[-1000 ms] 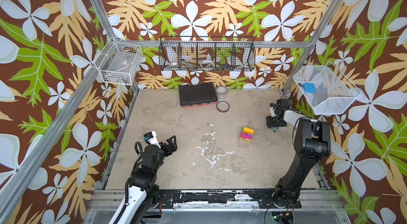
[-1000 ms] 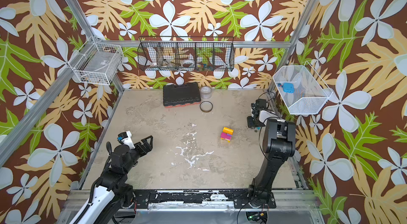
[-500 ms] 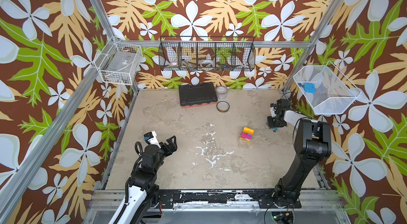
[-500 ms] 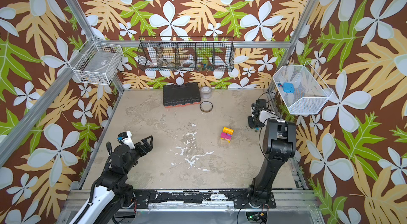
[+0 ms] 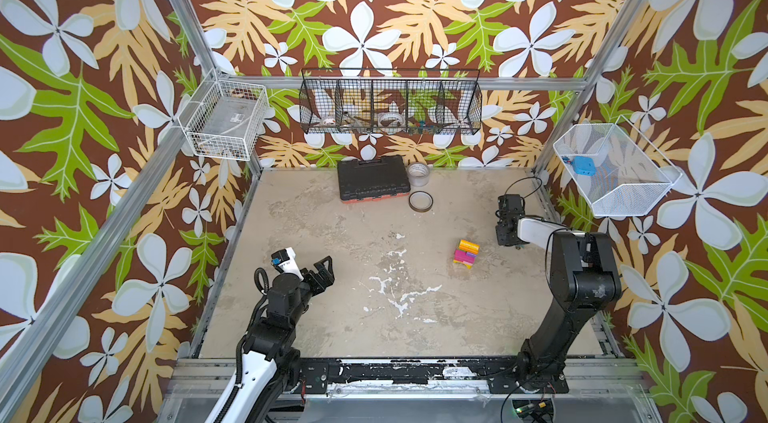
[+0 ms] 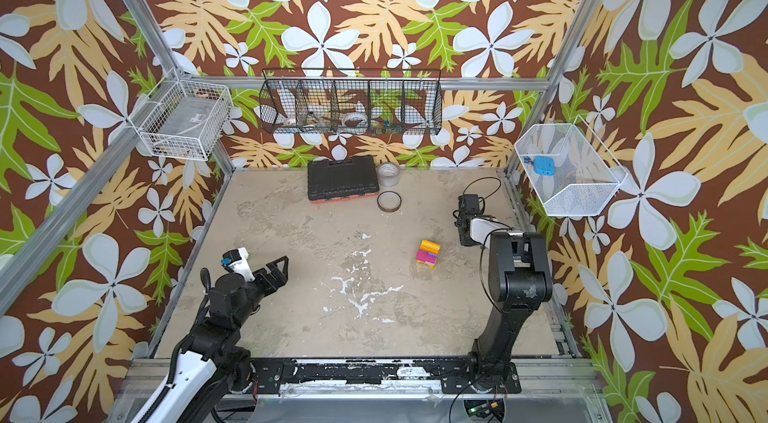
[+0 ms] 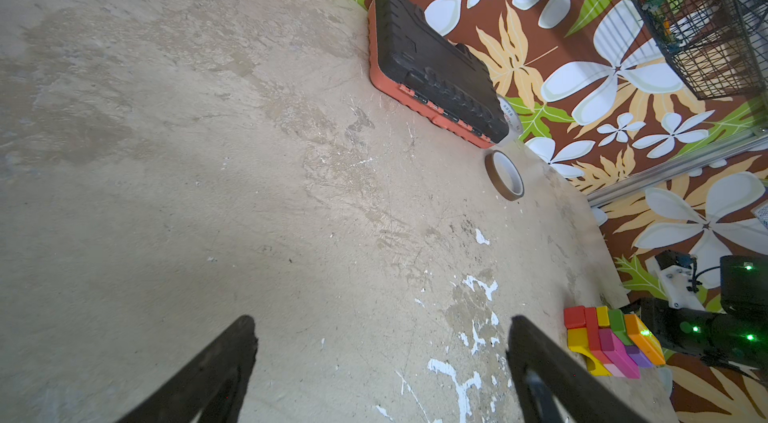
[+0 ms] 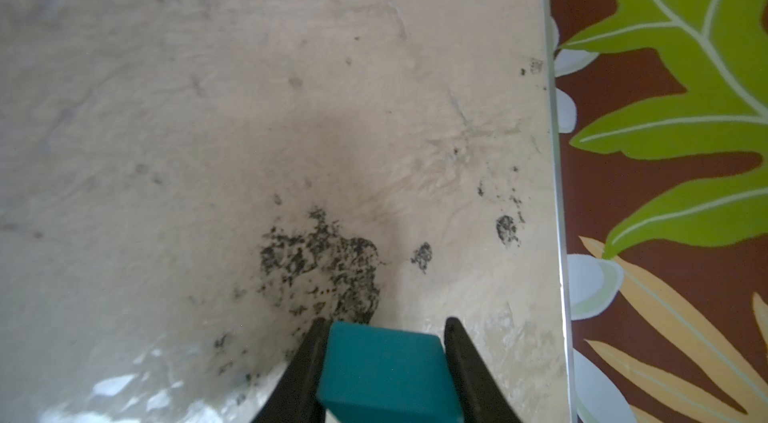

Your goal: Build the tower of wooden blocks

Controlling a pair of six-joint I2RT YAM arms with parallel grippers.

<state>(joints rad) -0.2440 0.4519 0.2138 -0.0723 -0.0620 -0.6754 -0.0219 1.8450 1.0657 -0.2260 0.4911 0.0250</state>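
Observation:
The tower (image 5: 466,253) stands right of the table's middle in both top views (image 6: 429,253): stacked wood blocks in yellow, red, pink, magenta and green, with an orange one on top. The left wrist view shows the tower (image 7: 611,340) off to one side. My right gripper (image 8: 386,323) points down near the right wall, just right of the tower, shut on a teal block (image 8: 384,371) low over the table. In a top view the wrist (image 5: 508,229) hides that block. My left gripper (image 5: 327,271) hovers at the front left, open and holding nothing (image 7: 382,323).
A black tool case (image 5: 370,177) lies at the back with two tape rolls (image 5: 420,201) beside it. Wire baskets hang on the back wall (image 5: 390,107), the left corner (image 5: 226,119) and the right wall (image 5: 615,175). The table's right edge (image 8: 555,150) is close to my right gripper.

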